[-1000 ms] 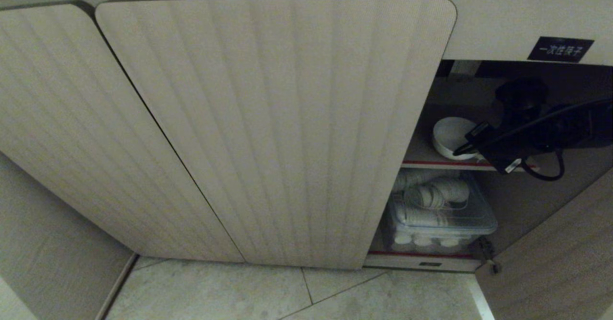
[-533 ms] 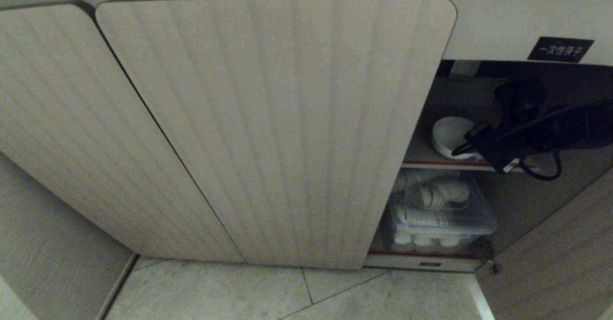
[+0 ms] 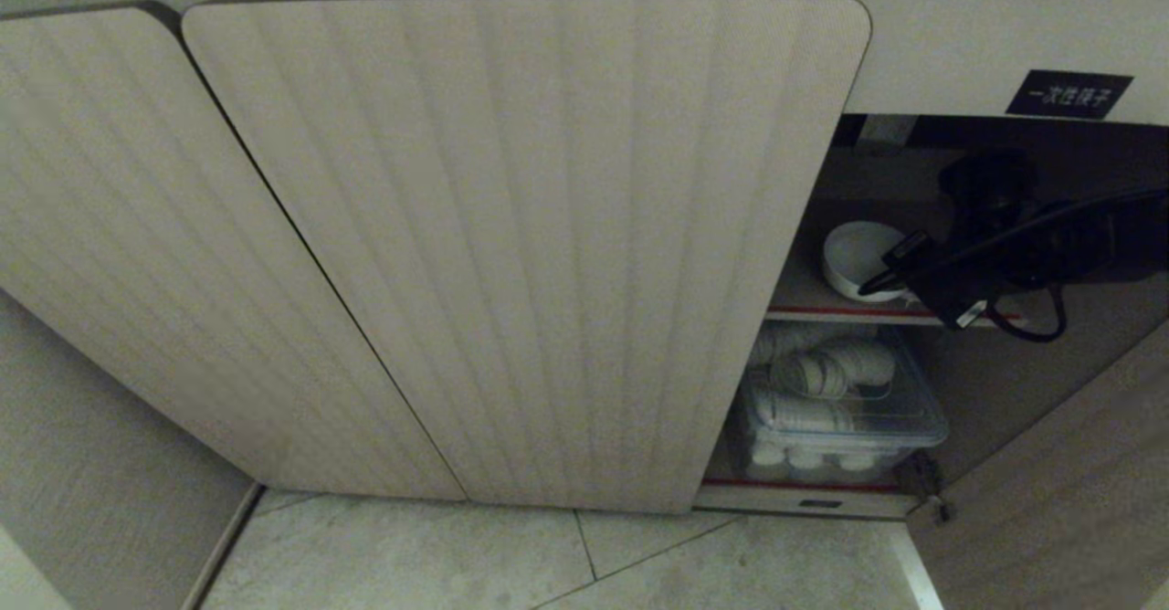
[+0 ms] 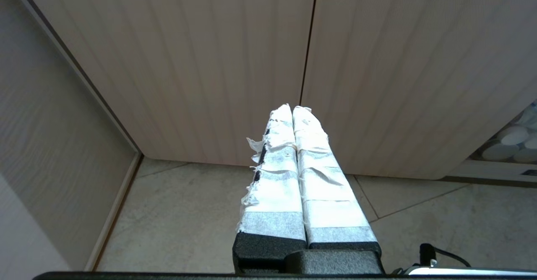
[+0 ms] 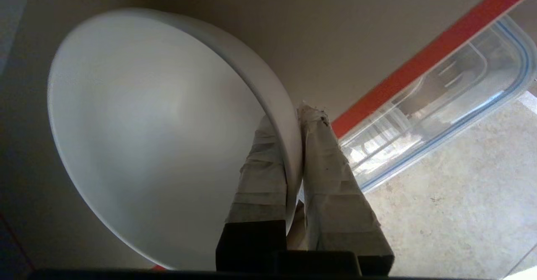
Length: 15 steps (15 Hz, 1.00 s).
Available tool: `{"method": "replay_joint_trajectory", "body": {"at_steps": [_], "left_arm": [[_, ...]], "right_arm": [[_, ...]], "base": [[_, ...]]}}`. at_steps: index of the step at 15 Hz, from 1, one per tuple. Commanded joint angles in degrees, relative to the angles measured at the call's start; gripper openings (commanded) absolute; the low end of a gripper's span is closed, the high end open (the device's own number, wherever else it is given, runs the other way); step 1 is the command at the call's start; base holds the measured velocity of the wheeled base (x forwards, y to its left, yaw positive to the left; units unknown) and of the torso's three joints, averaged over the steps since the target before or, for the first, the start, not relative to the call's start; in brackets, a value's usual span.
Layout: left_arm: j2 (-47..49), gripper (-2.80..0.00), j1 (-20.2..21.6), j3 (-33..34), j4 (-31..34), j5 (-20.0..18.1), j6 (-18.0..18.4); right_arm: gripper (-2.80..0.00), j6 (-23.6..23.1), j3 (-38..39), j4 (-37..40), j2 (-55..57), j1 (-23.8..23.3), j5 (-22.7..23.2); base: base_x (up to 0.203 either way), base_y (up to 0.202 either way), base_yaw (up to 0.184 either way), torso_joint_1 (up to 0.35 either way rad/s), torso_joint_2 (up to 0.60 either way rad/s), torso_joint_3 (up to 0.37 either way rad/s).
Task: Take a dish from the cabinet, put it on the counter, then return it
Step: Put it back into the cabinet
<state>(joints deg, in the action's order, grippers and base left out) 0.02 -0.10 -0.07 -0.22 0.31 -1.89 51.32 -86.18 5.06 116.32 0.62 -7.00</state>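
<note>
The dish, a small plain white bowl, is on the upper red-edged shelf inside the open right bay of the cabinet. My right gripper reaches into the bay and is shut on the dish. In the right wrist view one taped finger sits inside the dish and the other outside its rim, where the right gripper pinches the wall. I cannot tell whether the dish rests on the shelf. My left gripper is parked, shut and empty, in front of the closed doors. The counter is out of view.
A clear plastic box holding sleeves of small white cups sits on the lower shelf below the dish. A black label hangs above the open bay. The open door stands at the right. Tiled floor lies below.
</note>
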Motion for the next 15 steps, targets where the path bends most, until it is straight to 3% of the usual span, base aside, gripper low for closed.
{"method": "replay_joint_trajectory", "body": {"at_steps": [1,15], "left_arm": [[-0.02,-2.80,0.01,0.07,-0.04,0.04,-0.04],[-0.02,-2.80,0.01,-0.01,-0.04,0.04,-0.04]], "right_arm": [[-2.80,0.27,-0.22,0.04,0.22,-0.01,-0.12],[-2.80,0.27,-0.22,0.04,0.84,-0.01,-0.21]], "base": [[0.000,0.000,0.000,0.000,0.00,0.000],[0.000,0.000,0.000,0.000,0.00,0.000]]}}
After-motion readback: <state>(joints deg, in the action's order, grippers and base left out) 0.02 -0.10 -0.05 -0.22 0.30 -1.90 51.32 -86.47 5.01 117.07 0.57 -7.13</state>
